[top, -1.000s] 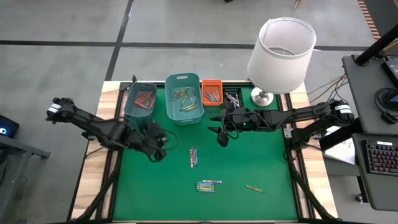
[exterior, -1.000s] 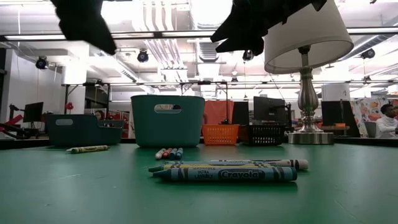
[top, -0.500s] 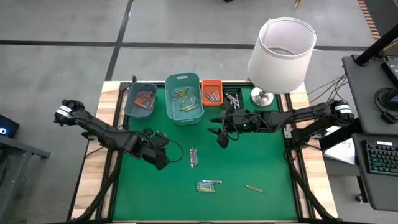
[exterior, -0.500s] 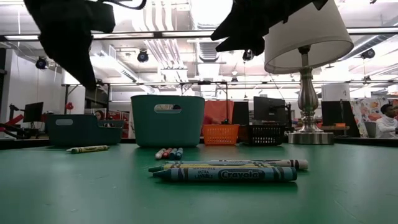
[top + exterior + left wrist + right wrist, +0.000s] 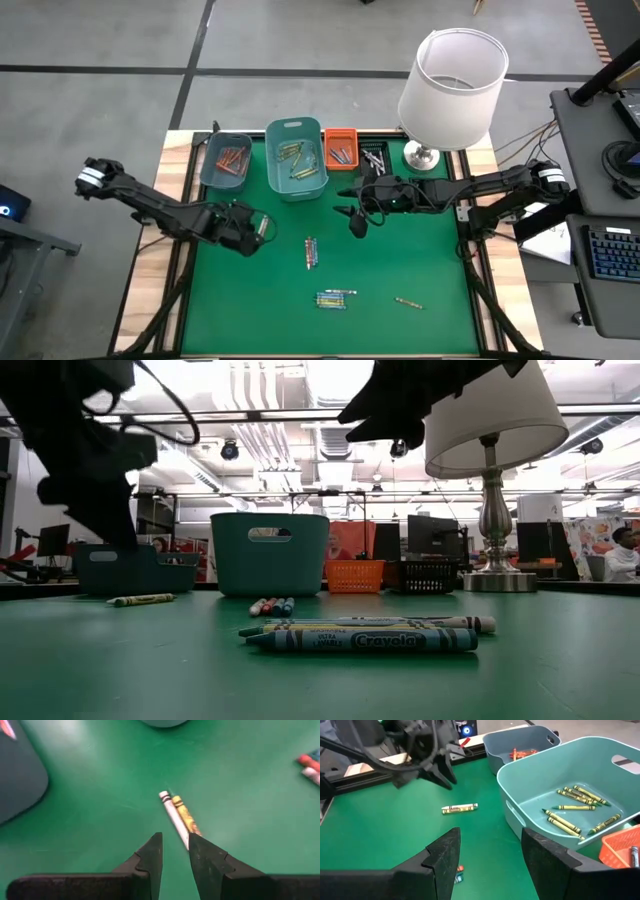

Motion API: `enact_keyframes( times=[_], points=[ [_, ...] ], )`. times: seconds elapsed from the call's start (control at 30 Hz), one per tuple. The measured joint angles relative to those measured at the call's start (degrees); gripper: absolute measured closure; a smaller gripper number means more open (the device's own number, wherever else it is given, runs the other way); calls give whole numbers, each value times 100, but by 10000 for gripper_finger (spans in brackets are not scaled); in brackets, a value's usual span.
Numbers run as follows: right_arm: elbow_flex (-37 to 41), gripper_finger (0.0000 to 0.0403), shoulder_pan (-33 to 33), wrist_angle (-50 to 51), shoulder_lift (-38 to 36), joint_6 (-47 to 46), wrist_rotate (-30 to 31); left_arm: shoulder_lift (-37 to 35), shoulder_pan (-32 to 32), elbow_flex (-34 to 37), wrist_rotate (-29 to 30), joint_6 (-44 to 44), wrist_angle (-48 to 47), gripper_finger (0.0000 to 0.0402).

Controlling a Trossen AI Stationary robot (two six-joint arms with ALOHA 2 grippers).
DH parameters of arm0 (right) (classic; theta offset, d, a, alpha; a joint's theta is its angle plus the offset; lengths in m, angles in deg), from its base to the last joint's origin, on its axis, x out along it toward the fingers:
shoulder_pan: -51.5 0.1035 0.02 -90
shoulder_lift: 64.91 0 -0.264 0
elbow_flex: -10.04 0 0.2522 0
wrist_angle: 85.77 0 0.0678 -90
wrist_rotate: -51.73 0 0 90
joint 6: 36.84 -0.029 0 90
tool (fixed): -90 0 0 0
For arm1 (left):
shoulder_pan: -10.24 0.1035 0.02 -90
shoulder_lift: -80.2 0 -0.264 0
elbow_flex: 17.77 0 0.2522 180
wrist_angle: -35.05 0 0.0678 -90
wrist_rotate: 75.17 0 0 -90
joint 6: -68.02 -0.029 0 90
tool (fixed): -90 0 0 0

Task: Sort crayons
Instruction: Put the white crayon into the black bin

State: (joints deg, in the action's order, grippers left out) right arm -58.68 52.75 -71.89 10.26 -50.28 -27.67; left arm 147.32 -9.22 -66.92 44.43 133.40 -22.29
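Thin paper-wrapped crayons — green felt

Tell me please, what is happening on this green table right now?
A two-armed robot is sorting crayons into bins. The left gripper hangs just above a white crayon and a yellow crayon lying side by side on the mat, its fingers slightly apart and holding nothing. The right gripper waits open beside the large teal bin, which holds yellow-green crayons. More loose crayons lie mid-table.
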Motion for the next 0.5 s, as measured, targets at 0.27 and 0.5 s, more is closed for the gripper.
enact_keyframes(
  times=[0.27, 0.5],
  points=[
    [0, 202, 0, -59, 0, 8, 2, 332, 337, 285, -11, 139, 633, 319],
    [0, 202, 0, -44, 0, 10, 0, 511, 352, 265, -11, 128, 935, 275]
  ],
)
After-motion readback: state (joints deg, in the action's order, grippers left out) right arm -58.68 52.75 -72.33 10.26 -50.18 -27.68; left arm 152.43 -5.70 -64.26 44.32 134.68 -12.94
